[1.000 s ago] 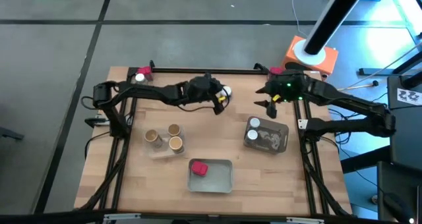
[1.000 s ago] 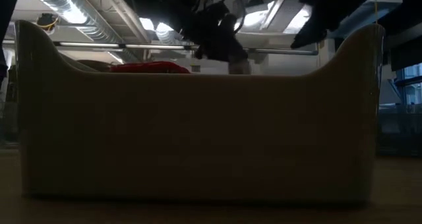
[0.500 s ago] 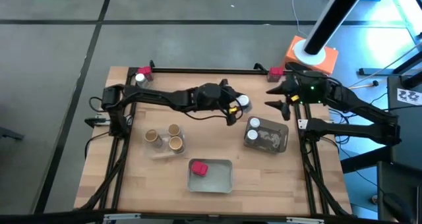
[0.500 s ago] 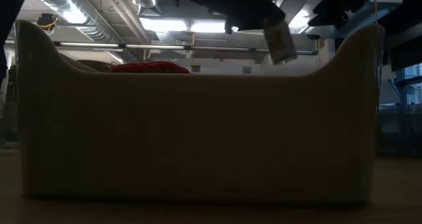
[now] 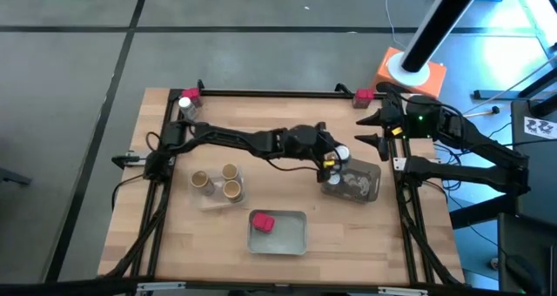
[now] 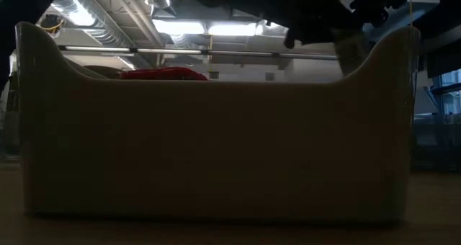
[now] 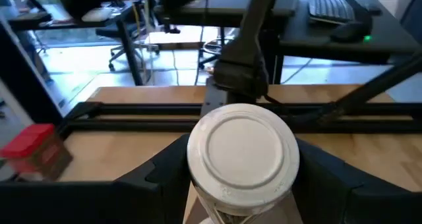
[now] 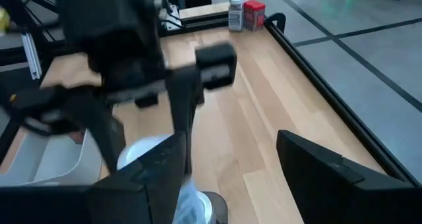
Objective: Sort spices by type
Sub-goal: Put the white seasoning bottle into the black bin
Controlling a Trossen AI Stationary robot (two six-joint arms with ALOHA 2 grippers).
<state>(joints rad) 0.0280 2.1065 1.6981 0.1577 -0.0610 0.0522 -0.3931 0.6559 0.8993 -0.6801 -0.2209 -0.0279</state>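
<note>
Left gripper (image 5: 335, 158) clamps a white-lidded jar (image 7: 242, 155) above the right-hand tray (image 5: 372, 185); right gripper (image 5: 372, 131) empty, parted

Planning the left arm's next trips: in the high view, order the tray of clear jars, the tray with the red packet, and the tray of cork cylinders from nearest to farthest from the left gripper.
1. Tray of clear jars: right side, directly under the left gripper, which holds a white-lidded jar.
2. Tray with the red packet: front centre.
3. Tray of cork cylinders: left side.
</note>
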